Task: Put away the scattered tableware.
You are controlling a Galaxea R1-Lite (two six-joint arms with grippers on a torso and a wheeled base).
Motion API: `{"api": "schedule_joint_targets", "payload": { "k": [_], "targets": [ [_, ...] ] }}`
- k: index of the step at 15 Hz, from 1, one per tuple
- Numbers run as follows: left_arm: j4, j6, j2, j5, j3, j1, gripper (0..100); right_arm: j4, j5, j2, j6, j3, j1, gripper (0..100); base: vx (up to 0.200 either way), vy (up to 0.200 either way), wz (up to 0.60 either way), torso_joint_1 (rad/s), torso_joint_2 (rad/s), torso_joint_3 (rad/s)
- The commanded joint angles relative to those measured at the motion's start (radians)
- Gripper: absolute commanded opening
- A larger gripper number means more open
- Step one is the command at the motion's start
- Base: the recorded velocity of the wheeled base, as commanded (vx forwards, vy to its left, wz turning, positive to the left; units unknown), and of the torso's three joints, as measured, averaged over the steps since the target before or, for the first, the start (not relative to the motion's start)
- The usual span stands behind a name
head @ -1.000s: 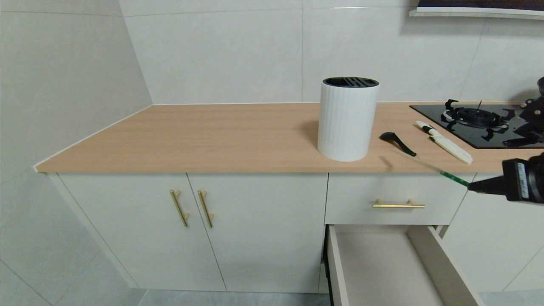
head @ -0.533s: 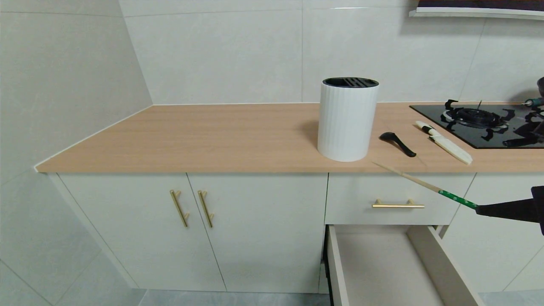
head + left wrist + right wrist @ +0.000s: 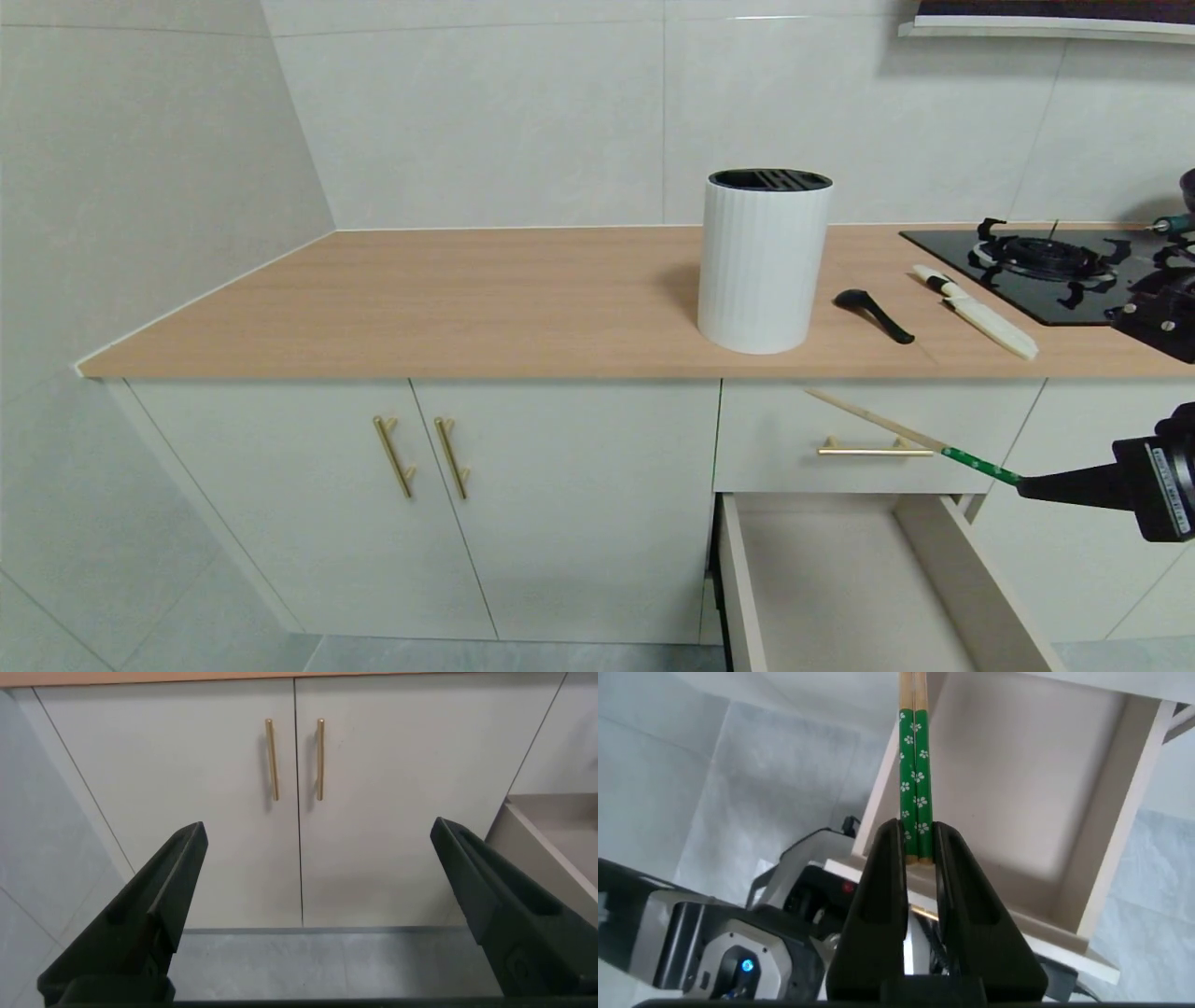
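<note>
Kitchen run: wood-finish countertop (image 3: pixel 467 299) over pale cabinets.
- On top: white ribbed knife block (image 3: pixel 764 266); black spoon (image 3: pixel 873 313); pale-handled knife (image 3: pixel 976 313), near the gas hob (image 3: pixel 1046 261).
- In hand: pair of green-ended chopsticks (image 3: pixel 915 437), pinched at the green end by the right gripper (image 3: pixel 1027 485). They have dropped from counter level within the last second and now cross the closed drawer front (image 3: pixel 775 439), above the open drawer (image 3: pixel 738 588).
- Judged: drawer delivery under way; spoon and knife outstanding.
- Left gripper (image 3: pixel 318 831): fingers spread, empty, facing the cabinet doors (image 3: pixel 392 812).

left claw (image 3: pixel 316 838) spread wide | right claw (image 3: pixel 918 840) pinching chopsticks (image 3: pixel 913 756)
</note>
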Motion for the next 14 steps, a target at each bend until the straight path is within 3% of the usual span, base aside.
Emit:
{"api": "schedule_joint_targets", "payload": {
  "k": [1, 14],
  "targets": [
    [0.000, 0.000, 0.002, 0.000, 0.000, 0.000, 100, -0.017, -0.001, 0.026, 0.000, 0.021, 0.012, 0, 0.000, 0.000, 0.00, -0.105, 0.26, 0.159],
    [0.000, 0.000, 0.000, 0.000, 0.000, 0.000, 100, -0.064, -0.001, 0.067, -0.016, 0.062, 0.032, 0, 0.000, 0.000, 0.00, -0.126, 0.43, 0.292]
  ]
}}
